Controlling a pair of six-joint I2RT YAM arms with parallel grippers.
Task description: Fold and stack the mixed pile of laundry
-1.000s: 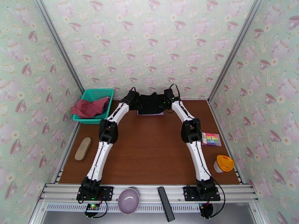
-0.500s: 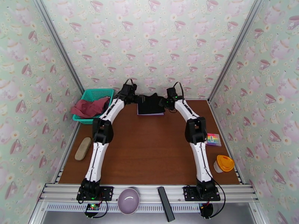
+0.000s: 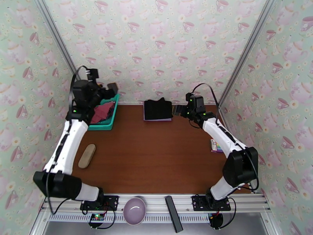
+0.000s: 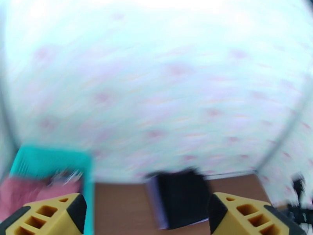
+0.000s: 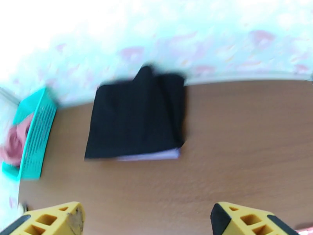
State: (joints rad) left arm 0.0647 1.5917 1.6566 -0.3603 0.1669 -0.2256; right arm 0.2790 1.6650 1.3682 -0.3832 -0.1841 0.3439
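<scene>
Black garment [image 5: 135, 116] folded atop lavender cloth [image 5: 148, 155]; red top [image 3: 102, 111] in basket [image 5: 37, 134]; left gripper [image 4: 146, 216], right gripper [image 5: 150, 220] spread wide.

Teal mesh basket [image 3: 112, 116] far left on brown table [image 3: 156, 161]. Tan oblong case [image 3: 87, 155] near left edge, mid-depth. Lavender bowl [image 3: 134, 210] on near rail, black bar [image 3: 173, 213] just right of it. Multicoloured pack [image 3: 214, 146] right side, partly hidden. Teacup wallpaper [image 3: 164, 47] all round.

At least four pieces of laundry: one black garment [image 5: 135, 118] on one lavender cloth [image 5: 148, 156], right of the one basket [image 3: 101, 127], and one red top [image 3: 102, 111] and one dark patterned piece inside that basket. Nearer than the basket: one tan case [image 3: 87, 155], one bowl [image 3: 134, 210], one black bar [image 3: 173, 213].
</scene>
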